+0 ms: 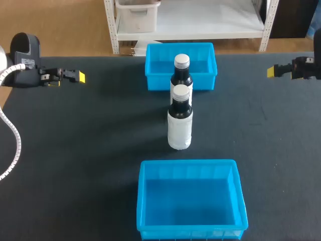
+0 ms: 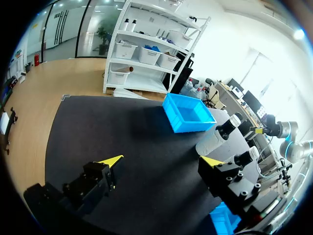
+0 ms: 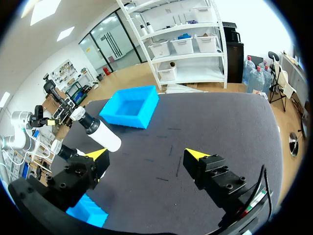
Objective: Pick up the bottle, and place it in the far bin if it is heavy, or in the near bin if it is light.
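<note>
While left claw (image 1: 79,77) and right claw (image 1: 271,72) gape wide, empty, at the black bench's (image 1: 75,150) side edges, two dark white-capped plastic bottles (image 1: 179,120) (image 1: 181,75) stand mid-bench; blue plastic far bin (image 1: 151,70) behind, near bin (image 1: 142,201) ahead.

A dark table (image 1: 70,165) — its top faintly scuffed.

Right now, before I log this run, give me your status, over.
Left gripper open, empty; right gripper open, empty. Front bottle upright between near bin and far bin, untouched. Second bottle close behind it.
</note>
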Controlling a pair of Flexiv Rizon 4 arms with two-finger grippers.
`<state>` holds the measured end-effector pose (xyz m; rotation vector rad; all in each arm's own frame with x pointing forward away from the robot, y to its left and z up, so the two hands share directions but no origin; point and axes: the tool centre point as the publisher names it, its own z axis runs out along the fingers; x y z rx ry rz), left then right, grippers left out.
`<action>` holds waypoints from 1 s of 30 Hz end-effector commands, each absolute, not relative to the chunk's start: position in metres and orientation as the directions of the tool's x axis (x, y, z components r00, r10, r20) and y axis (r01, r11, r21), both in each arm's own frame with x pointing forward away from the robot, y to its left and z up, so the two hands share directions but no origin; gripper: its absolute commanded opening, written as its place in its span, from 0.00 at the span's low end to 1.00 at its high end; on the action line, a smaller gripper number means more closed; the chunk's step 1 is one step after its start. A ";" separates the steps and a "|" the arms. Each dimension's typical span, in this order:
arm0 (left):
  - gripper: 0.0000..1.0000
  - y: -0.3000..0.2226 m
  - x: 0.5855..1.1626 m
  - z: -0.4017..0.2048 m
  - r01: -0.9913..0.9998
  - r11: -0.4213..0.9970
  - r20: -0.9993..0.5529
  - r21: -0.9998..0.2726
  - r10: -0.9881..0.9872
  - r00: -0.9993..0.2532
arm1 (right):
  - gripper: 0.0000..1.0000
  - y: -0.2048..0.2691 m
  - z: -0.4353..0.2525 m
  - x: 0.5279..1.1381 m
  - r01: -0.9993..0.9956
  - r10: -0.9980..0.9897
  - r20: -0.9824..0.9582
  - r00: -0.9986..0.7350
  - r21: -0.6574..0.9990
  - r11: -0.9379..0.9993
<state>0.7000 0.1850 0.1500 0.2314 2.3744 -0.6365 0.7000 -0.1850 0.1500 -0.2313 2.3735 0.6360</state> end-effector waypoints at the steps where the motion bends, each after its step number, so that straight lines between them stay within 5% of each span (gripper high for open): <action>1: 1.00 0.185 0.700 0.150 0.321 0.866 -0.642 -0.383 0.000 -0.767 | 1.00 -0.185 0.150 0.700 -0.321 0.000 -0.643 -0.766 0.383 0.866; 12: 1.00 0.185 0.700 0.150 0.321 0.866 -0.642 -0.383 0.000 -0.767 | 1.00 -0.185 0.150 0.700 -0.321 0.000 -0.643 -0.766 0.383 0.866; 22: 1.00 0.185 0.700 0.150 0.321 0.866 -0.642 -0.383 0.000 -0.767 | 1.00 -0.192 0.147 0.700 -0.805 -0.399 -0.751 -0.526 0.288 0.519; 30: 1.00 0.185 0.700 0.150 0.321 0.866 -0.642 -0.383 0.000 -0.767 | 1.00 -0.194 0.147 0.698 -0.827 -0.429 -0.752 -0.501 0.270 0.492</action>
